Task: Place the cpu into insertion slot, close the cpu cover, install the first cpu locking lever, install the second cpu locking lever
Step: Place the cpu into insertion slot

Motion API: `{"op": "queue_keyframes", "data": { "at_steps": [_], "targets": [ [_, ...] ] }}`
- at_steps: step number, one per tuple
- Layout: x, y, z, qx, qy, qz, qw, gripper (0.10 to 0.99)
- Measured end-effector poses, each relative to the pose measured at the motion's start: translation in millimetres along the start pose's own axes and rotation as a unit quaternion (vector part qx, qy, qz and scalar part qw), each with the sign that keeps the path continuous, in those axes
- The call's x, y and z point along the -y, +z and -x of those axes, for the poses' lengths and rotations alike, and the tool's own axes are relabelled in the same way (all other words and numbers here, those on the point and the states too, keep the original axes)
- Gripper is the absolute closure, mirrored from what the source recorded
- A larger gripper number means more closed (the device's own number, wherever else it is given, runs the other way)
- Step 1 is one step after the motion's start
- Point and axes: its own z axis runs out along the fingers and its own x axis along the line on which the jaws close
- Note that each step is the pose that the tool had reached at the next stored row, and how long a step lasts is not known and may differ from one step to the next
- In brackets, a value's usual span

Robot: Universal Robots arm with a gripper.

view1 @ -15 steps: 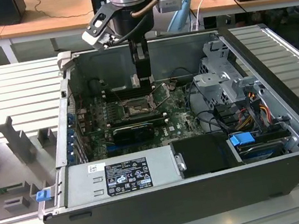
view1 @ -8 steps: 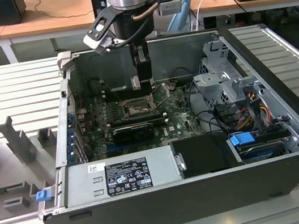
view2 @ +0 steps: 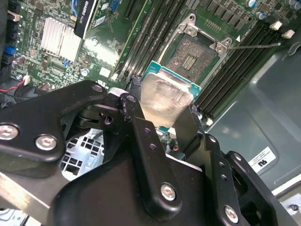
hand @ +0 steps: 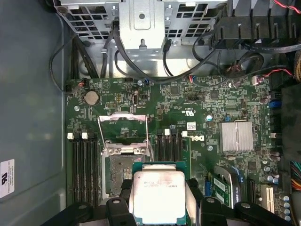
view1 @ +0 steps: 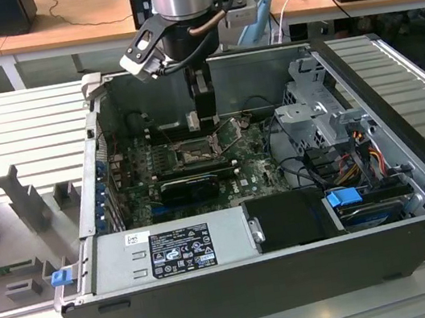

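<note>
My gripper (view2: 162, 110) is shut on the cpu (view2: 165, 94), a flat square chip with a pale silver top, clamped by its two side edges between black fingers (view2: 136, 108). In the first wrist view the cpu (hand: 157, 195) hangs above the green board, just beside the insertion slot (hand: 122, 172), whose dark centre lies bare. The cpu cover (hand: 123, 117) stands swung up at the slot's far edge. A thin lever rod (view2: 256, 45) sticks out past the insertion slot (view2: 194, 52). In the exterior view the gripper (view1: 206, 118) hovers inside the open case, over the insertion slot (view1: 194, 154).
Black memory slots (hand: 84, 160) run along both sides of the socket. A ribbed silver heatsink (hand: 236, 135) sits on the board. The drive cage (hand: 141, 23) and loose cables (hand: 225, 56) crowd one end of the case. The power supply (view1: 171, 252) lines the case's near wall.
</note>
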Motion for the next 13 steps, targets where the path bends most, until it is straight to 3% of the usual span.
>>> {"op": "queue_keyframes", "data": {
  "at_steps": [4, 9, 13],
  "targets": [
    [1.2, 15.6, 0.1, -0.0001, -0.001, 0.0, 1.0, 0.557],
    [2.1, 26.7, 0.1, -0.0001, -0.002, -0.0009, 1.0, 0.557],
    [2.4, 31.1, 0.2, 0.0003, -0.002, -0.0031, 1.0, 0.557]
  ]
}}
